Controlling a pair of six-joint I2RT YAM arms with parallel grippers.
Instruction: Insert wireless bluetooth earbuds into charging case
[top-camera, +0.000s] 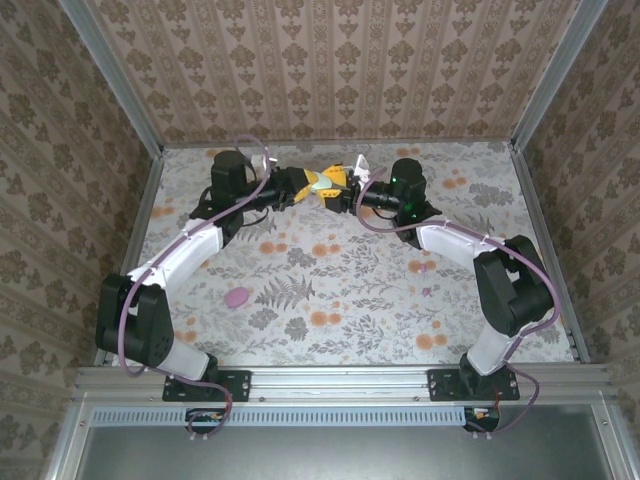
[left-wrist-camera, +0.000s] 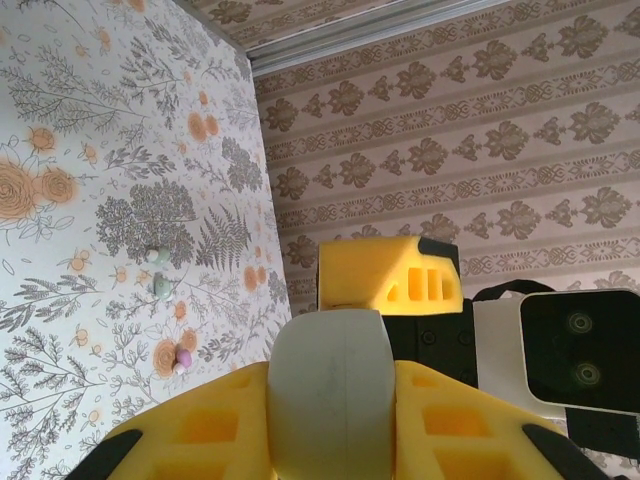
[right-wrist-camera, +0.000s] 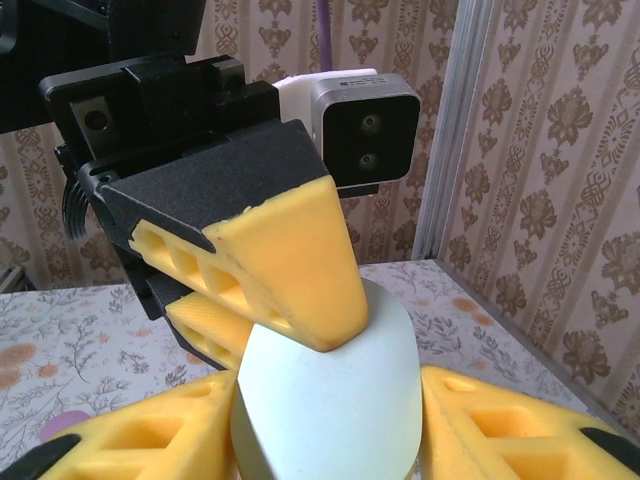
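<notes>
The pale grey-green charging case (top-camera: 321, 181) hangs above the back middle of the table, where both arms meet. My left gripper (top-camera: 312, 186) is shut on it; in the left wrist view the case (left-wrist-camera: 328, 390) sits between my yellow fingers (left-wrist-camera: 190, 440). My right gripper (top-camera: 338, 187) comes from the opposite side, its fingers (right-wrist-camera: 150, 440) lying against both flanks of the case (right-wrist-camera: 330, 400), crosswise to the left gripper's fingers (right-wrist-camera: 285, 260). Small earbuds lie on the table by the right forearm: a pale green one (left-wrist-camera: 161, 288) and a pink one (left-wrist-camera: 183, 358) (top-camera: 427, 291).
A pink oval object (top-camera: 237, 297) lies on the floral tabletop (top-camera: 330, 300) near the left arm. Patterned walls with metal posts (top-camera: 540, 75) close in the back and both sides. The back wall stands close behind the grippers.
</notes>
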